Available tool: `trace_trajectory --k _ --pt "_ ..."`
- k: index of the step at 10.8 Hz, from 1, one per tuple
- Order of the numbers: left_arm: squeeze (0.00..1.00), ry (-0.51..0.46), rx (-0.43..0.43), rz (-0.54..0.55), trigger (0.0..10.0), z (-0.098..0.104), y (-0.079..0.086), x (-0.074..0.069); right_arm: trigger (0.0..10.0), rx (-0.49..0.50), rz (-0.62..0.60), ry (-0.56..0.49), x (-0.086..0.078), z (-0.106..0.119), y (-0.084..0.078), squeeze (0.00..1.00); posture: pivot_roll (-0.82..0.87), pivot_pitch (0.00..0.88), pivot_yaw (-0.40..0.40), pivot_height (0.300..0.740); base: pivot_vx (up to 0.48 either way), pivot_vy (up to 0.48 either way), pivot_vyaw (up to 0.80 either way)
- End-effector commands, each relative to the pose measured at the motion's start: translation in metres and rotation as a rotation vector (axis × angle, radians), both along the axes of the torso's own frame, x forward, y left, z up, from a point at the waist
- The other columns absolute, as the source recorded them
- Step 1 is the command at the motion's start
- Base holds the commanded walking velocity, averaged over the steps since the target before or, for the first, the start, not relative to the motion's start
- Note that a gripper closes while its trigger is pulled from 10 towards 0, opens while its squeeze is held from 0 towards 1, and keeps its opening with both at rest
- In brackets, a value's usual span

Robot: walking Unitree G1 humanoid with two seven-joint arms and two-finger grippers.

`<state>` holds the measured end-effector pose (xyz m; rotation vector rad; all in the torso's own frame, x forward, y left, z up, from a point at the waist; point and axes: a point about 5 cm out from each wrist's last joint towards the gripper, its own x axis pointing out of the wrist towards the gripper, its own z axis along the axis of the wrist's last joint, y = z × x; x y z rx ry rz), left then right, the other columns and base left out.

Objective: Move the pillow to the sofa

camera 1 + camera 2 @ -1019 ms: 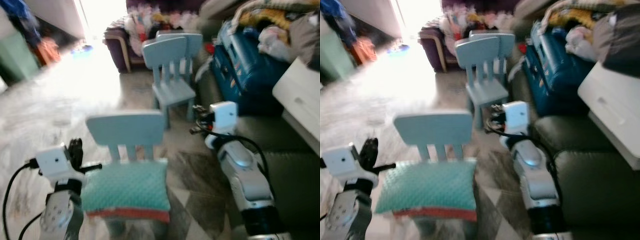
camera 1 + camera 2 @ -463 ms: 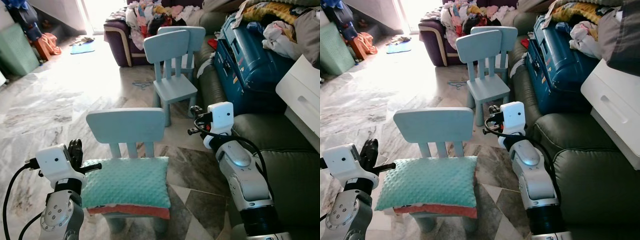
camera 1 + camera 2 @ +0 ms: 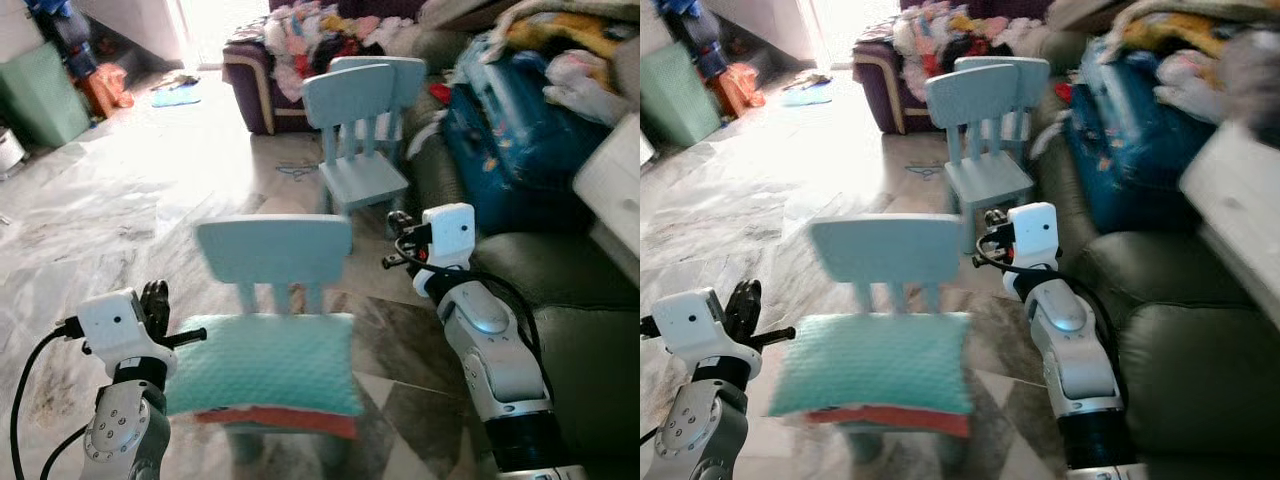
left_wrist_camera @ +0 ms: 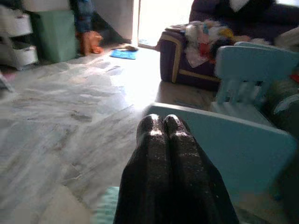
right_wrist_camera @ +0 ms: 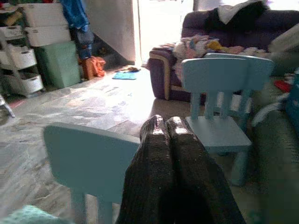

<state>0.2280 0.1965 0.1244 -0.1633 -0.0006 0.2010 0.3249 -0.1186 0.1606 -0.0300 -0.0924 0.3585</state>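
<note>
Since half a second ago the whole scene has slid a little to the right and down in the head views and gone slightly soft, so the camera has shifted, while the pillow and chairs keep their places relative to one another; the teal pillow [image 3: 262,363] with its orange-red edge lies flat on the seat of the near pale blue chair [image 3: 274,250], covering it; the left gripper [image 3: 154,300] is raised just beside the pillow's left edge, apart from it, and in its wrist view the fingers [image 4: 161,135] are pressed together with nothing between them; the right gripper [image 3: 395,222] is held up to the right of the chair's backrest, near the dark green sofa [image 3: 590,330], its fingers [image 5: 161,130] likewise pressed together and empty; the sofa runs along the right side, a blue suitcase [image 3: 510,130] lying on its far part; a second pale blue chair [image 3: 350,130] stands farther back on the marble floor [image 3: 120,210], before a purple armchair [image 3: 262,80] heaped with clothes; a green bin [image 3: 45,95] stands at the far left.
</note>
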Motion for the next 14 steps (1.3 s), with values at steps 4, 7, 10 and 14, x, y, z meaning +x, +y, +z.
trace_trajectory --k 4,7,10,14 --pt "0.00 -0.010 0.026 -0.005 10.0 0.0019 0.0011 0.0011 10.0 -0.003 0.014 -0.008 -0.0001 0.0016 0.0039 0.00 -0.16 0.093 0.083 0.740 0.000 0.120 0.00" --pt "0.00 -0.014 0.024 -0.006 10.0 0.0031 0.0014 0.0031 10.0 -0.003 0.017 -0.006 -0.0002 0.0007 0.0035 0.00 -0.16 0.094 0.083 0.740 0.000 0.000 0.00" --pt "0.00 0.021 0.043 0.049 10.0 -0.0006 0.0075 0.0027 10.0 -0.001 0.028 -0.003 0.0002 0.0001 0.0052 0.00 -0.15 0.097 0.081 0.740 0.000 0.000 0.00" --pt "0.00 0.029 0.042 0.043 10.0 -0.0016 0.0071 0.0034 10.0 -0.001 0.026 -0.003 0.0002 0.0003 0.0048 0.00 -0.15 0.102 0.082 0.740 0.000 0.475 0.00"
